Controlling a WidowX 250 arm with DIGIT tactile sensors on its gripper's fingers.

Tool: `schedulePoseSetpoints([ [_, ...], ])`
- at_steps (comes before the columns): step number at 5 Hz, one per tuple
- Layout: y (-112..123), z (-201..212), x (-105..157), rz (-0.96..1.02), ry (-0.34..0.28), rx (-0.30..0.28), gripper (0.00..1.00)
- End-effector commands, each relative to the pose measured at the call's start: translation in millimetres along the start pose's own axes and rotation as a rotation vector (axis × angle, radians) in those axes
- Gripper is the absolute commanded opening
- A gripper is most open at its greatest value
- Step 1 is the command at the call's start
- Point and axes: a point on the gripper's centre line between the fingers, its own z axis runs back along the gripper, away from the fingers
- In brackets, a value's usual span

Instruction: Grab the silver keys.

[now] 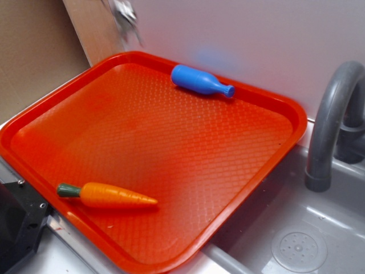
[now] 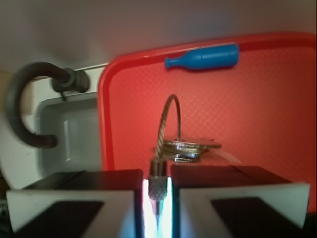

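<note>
The silver keys [image 2: 190,147] hang as a stacked bunch on a twisted wire loop, high above the red tray [image 2: 257,119]. My gripper [image 2: 158,186] is shut on the knurled metal clasp of that wire ring, which sits pinched in the narrow gap between the two dark pads. In the exterior view the keys [image 1: 124,16] show only as a blurred silver shape at the top edge, above the tray's far left corner [image 1: 108,60]; the gripper itself is out of that frame.
On the tray lie a blue toy bottle [image 1: 201,81] near the far rim and an orange toy carrot [image 1: 108,194] near the front left. A grey sink basin [image 1: 296,240] with a curved grey faucet [image 1: 329,120] is to the right.
</note>
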Motion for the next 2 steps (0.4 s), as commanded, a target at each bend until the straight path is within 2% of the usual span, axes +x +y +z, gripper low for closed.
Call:
schedulePoseSetpoints([
  [1, 13.9, 45.9, -17.9, 0.007, -0.105, -0.009, 0.00],
  [2, 11.2, 42.6, -27.0, -0.001, -0.114, 0.011, 0.00],
])
